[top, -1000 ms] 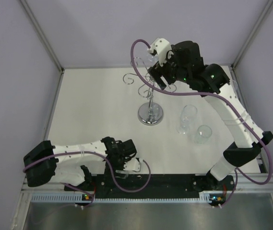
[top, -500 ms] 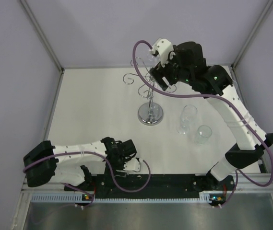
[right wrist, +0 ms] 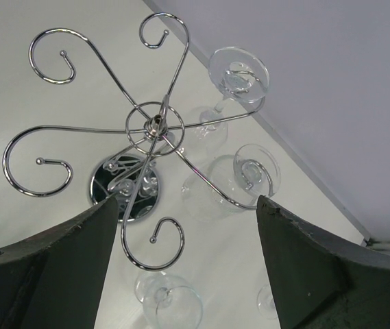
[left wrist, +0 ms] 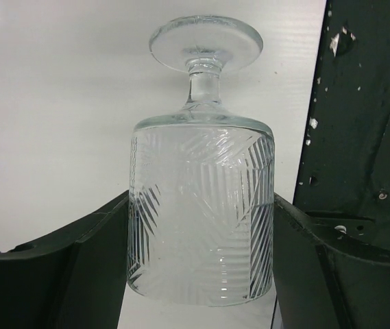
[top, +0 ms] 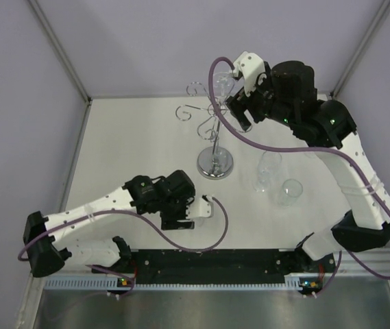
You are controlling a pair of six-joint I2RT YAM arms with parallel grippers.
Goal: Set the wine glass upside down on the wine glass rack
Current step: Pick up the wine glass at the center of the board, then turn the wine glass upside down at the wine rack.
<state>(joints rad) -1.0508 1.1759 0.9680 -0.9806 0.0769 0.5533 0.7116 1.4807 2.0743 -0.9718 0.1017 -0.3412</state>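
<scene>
Left wrist: glass (left wrist: 201, 157) sits inside left end effector (left wrist: 201, 205), bowl flanked on both sides, foot pointing away; looks clamped, though contact edges are hard to read. Right wrist: right end effector (right wrist: 188, 205) spread wide, empty, above rack (right wrist: 155, 125); two hung glasses (right wrist: 239, 72) on its arms. Top external alone shows rack well apart from left end effector, loose glasses (top: 269, 168) on counter (top: 133, 137) beside it.

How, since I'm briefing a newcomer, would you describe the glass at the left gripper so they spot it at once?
At the near side of the white table, closer to the arms than the chrome rack, the left gripper has one glass between its fingers. Unlike the smooth rounded glasses right of the rack, its straight-sided bowl is cut with slanted lines, on a short stem.
</scene>
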